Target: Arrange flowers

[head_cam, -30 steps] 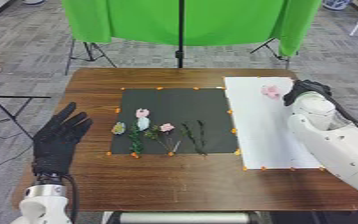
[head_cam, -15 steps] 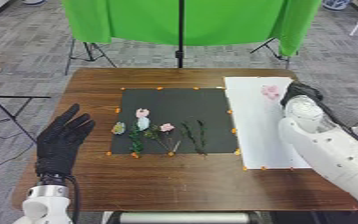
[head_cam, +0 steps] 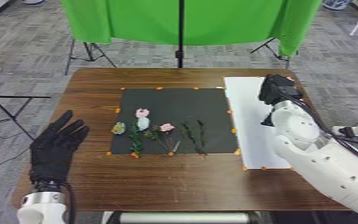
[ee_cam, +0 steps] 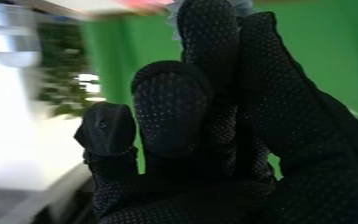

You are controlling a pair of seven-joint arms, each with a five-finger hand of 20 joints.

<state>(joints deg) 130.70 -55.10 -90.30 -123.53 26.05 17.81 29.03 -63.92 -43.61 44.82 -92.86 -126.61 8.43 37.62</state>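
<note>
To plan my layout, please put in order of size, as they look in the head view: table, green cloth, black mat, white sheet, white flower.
1. Table
2. Green cloth
3. Black mat and white sheet: not ranked; right arm hides part of the sheet
4. White flower
</note>
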